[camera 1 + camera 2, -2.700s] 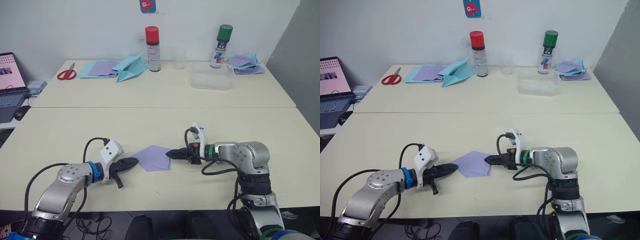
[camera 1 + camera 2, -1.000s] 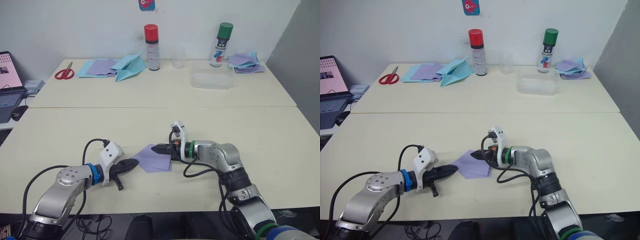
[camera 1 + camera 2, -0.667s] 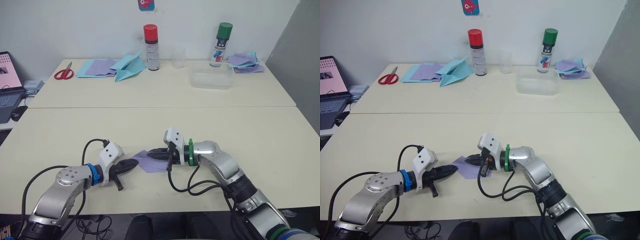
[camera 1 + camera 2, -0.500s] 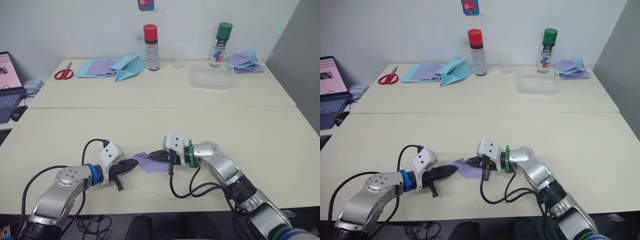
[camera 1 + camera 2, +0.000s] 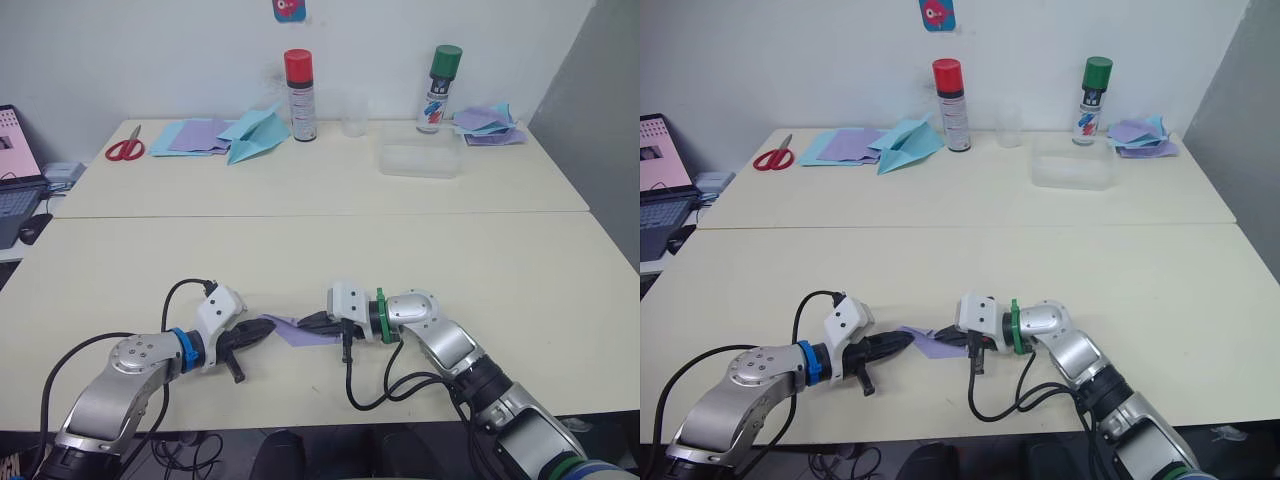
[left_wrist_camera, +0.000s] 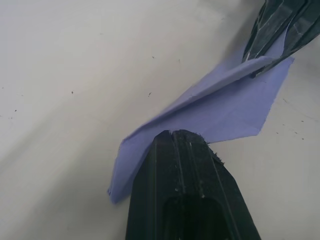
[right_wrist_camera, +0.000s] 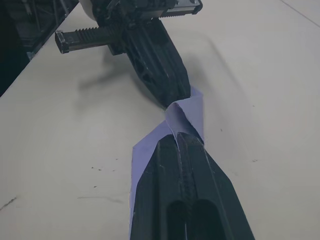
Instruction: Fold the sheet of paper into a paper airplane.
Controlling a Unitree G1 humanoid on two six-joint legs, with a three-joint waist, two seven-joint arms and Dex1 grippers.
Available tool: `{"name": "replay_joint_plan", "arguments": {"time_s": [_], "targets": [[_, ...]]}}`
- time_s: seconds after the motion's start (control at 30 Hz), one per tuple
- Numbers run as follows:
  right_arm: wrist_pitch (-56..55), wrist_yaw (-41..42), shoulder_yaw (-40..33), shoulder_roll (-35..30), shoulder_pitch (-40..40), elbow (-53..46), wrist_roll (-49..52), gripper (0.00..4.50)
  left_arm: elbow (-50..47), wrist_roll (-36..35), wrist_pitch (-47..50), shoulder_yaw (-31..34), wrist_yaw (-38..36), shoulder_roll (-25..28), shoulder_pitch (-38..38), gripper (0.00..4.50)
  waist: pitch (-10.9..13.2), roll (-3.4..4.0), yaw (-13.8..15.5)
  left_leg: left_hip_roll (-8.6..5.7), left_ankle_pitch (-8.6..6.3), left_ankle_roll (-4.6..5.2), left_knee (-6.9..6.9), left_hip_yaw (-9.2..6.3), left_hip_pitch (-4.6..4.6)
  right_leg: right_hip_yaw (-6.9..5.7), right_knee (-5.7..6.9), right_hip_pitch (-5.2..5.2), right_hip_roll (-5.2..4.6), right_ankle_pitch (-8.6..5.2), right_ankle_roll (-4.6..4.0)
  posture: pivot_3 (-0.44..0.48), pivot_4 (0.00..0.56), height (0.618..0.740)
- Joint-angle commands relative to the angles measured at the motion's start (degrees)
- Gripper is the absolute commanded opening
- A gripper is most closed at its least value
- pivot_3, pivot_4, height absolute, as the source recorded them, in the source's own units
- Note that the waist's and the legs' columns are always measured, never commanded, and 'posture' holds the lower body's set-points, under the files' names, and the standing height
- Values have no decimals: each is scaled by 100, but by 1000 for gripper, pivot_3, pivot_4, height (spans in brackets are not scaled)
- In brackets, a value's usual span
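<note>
Left claw (image 5: 262,331) presses down and right claw (image 5: 306,323) pinches the sheet of paper (image 5: 288,328) mid-table.

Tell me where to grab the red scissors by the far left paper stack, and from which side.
Judging by how they lie, grip the red scissors at the looped handles, the thickest part, coming from above. They lie flat on the far table, blades pointing away, beside the sheets, so a side approach offers no edge.

On the near table (image 5: 1160,290), the left gripper (image 5: 903,341) and right gripper (image 5: 945,338) point at each other, tips close together. The sheet of paper (image 5: 928,341) lies between them, and both tips meet it. On the far table stand a red-capped can (image 5: 950,104) and a green-capped can (image 5: 1092,100), with scissors (image 5: 772,156), a light-blue paper airplane (image 5: 906,145) and a clear container (image 5: 1072,170).
</note>
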Motion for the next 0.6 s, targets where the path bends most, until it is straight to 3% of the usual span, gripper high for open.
{"name": "replay_joint_plan", "arguments": {"time_s": [0.03,0.4,0.6], "targets": [[-31,-11,159,-38,-13,68,-298,34,209,167,352,-259,-43,110,310,0,0,0,0,0,0,0,0,0,0,0,0,0,0,0,0,0,150,740],[194,-44,81,-5,-84,147,-455,34,28,-34,470,34,-141,281,357,0,-1,-1,-1,1,0,0,1,-1,2,-1,3,0,0,0,-1,0,150,740],[282,24,117,-57,-104,192,-504,34,-198,-958,1083,780,-647,644,184,0,6,-8,-8,2,0,0,2,-3,-1,-4,4,-3,1,0,-1,0,150,740]]}}
